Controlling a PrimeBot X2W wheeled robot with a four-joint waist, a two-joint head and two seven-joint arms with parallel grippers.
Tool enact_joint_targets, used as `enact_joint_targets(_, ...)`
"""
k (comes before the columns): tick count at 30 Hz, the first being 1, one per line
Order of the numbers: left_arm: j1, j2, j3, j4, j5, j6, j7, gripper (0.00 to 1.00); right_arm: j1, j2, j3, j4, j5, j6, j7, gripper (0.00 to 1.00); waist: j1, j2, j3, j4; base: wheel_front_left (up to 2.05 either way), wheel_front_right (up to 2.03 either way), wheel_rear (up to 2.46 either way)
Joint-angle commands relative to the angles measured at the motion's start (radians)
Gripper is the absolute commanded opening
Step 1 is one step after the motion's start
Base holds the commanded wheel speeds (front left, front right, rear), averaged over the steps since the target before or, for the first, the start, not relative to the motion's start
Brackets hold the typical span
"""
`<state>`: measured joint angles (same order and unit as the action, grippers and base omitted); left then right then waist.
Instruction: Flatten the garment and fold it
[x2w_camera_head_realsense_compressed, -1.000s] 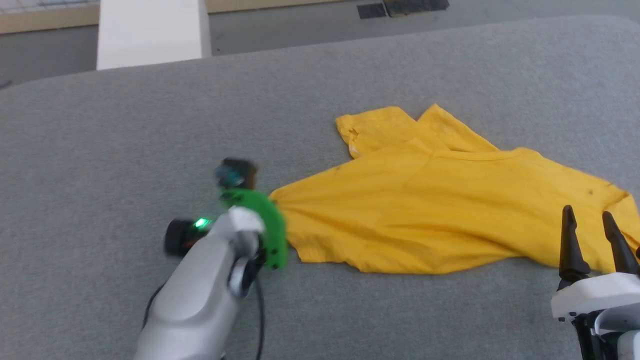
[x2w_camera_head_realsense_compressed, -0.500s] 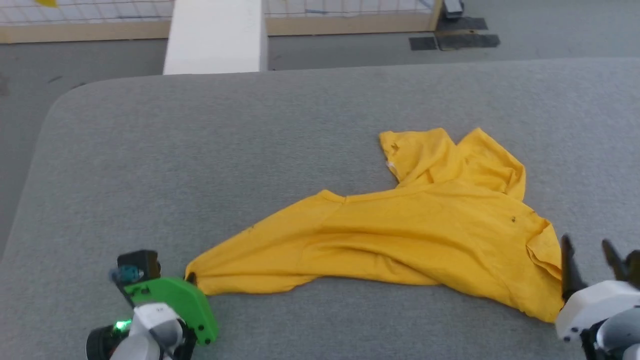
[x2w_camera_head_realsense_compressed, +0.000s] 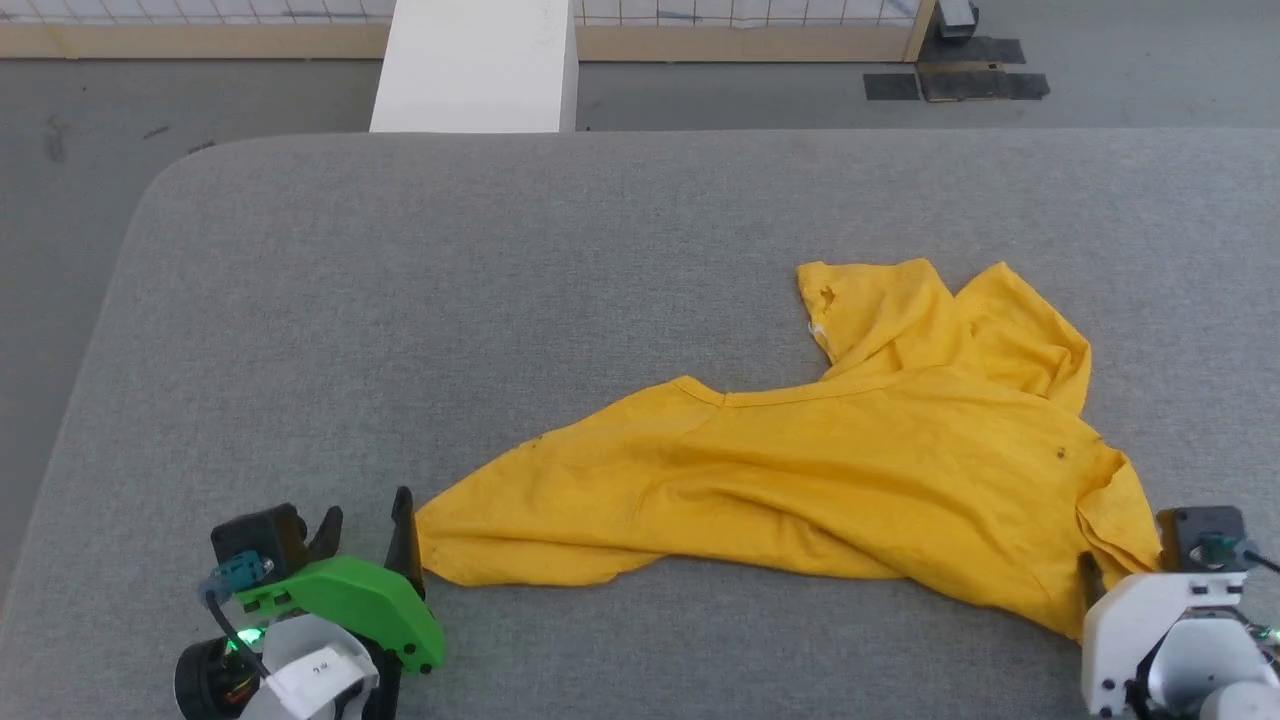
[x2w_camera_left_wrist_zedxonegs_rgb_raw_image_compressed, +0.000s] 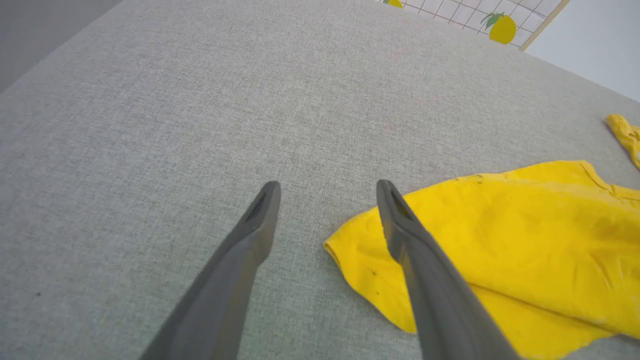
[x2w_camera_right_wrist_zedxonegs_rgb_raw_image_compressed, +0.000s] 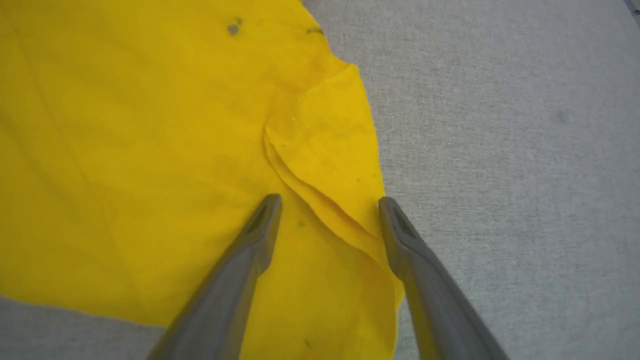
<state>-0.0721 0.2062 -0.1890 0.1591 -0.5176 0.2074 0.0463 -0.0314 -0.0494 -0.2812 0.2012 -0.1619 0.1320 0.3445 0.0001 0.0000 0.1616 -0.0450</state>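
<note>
The shirt (x2w_camera_head_realsense_compressed: 800, 480) lies on the grey table (x2w_camera_head_realsense_compressed: 400, 300), on its right half and close to the near edge. It is plain yellow on top, with a few small dark specks. It is not flat. The body runs in long soft creases from a narrow point at the left to a wider, rumpled end at the right. On the far side a bunched part stands up in two folded lobes.

The left gripper (x2w_camera_head_realsense_compressed: 368, 505) sits low at the near left, with its fingers spread apart and nothing between them. Its inner finger (x2w_camera_left_wrist_zedxonegs_rgb_raw_image_compressed: 400, 225) is right at the pointed corner of the shirt. In the wrist view that finger crosses over the edge of the cloth, but I cannot tell whether it touches. The corner itself lies loose on the table.

The right gripper (x2w_camera_right_wrist_zedxonegs_rgb_raw_image_compressed: 328, 201) is at the near right, over the shirt's wide end. Its fingers are also apart. They straddle a small doubled-over flap (x2w_camera_right_wrist_zedxonegs_rgb_raw_image_compressed: 330, 150) there, one finger above the yellow body and the other at the cloth's outer edge. Nothing is pinched. I cannot tell whether the tips press on the fabric.

Beyond the table are a grey floor (x2w_camera_head_realsense_compressed: 80, 120), a white block (x2w_camera_head_realsense_compressed: 475, 65), a wooden rail (x2w_camera_head_realsense_compressed: 200, 40) under a gridded panel, and dark mats (x2w_camera_head_realsense_compressed: 955, 82).
</note>
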Motion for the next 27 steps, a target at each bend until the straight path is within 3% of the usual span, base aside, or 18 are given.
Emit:
enact_joint_targets(1,-0.008,-0.004,0.003,0.002,0.014,-0.005,-0.015,1.0,-0.027,-0.001,-0.011,0.004,-0.006,-0.001,-0.001,0.95,-0.0001,0.0,0.005,0.004,0.0,0.0,0.0)
enact_joint_targets(2,-0.011,-0.005,0.004,0.004,0.014,-0.006,-0.023,1.0,-0.036,-0.001,-0.023,0.008,-0.008,-0.001,-0.006,0.44,-0.0001,0.0,0.007,0.006,0.0,0.0,0.0)
enact_joint_targets(3,-0.013,-0.006,0.003,0.005,0.014,-0.006,-0.027,1.0,-0.042,-0.001,-0.03,0.012,-0.01,-0.001,-0.008,0.3,-0.0001,0.0,0.008,0.007,0.0,0.0,0.0)
enact_joint_targets(4,-0.015,-0.005,0.003,0.007,0.015,-0.007,-0.031,1.0,-0.049,-0.001,-0.041,0.019,-0.009,-0.001,-0.008,0.0,-0.0001,0.0,0.009,0.007,0.0,0.0,0.0)
enact_joint_targets(9,-0.023,-0.005,0.002,0.015,0.01,-0.011,-0.037,1.0,-0.092,-0.001,-0.111,0.032,0.009,-0.001,-0.037,0.0,-0.0001,0.0,0.012,0.005,0.0,0.0,0.0)
enact_joint_targets(15,-0.029,-0.005,-0.001,0.019,0.006,-0.011,-0.04,1.0,-0.159,-0.001,-0.327,0.082,0.118,-0.001,-0.061,0.0,-0.0001,0.0,0.008,0.004,0.0,0.0,0.0)
enact_joint_targets(16,-0.029,-0.004,-0.002,0.019,0.006,-0.011,-0.04,1.0,-0.167,-0.001,-0.359,0.1,0.125,-0.001,-0.062,0.59,-0.0001,0.0,0.007,0.003,0.0,0.0,0.0)
enact_joint_targets(17,-0.029,-0.004,-0.002,0.019,0.005,-0.011,-0.04,1.0,-0.171,-0.001,-0.385,0.115,0.122,-0.001,-0.057,1.0,-0.0001,0.0,0.007,0.002,0.0,0.0,0.0)
enact_joint_targets(23,-0.025,0.0,-0.005,0.019,0.003,-0.01,-0.037,1.0,-0.214,-0.001,-0.54,0.176,0.109,-0.001,-0.097,1.0,-0.0001,0.0,0.0,-0.003,0.0,0.0,0.0)
enact_joint_targets(27,-0.02,0.003,-0.01,0.018,0.001,-0.012,-0.038,1.0,-0.215,-0.001,-0.556,0.183,0.081,-0.001,-0.146,1.0,-0.0001,0.0,-0.01,-0.009,0.0,0.0,0.0)
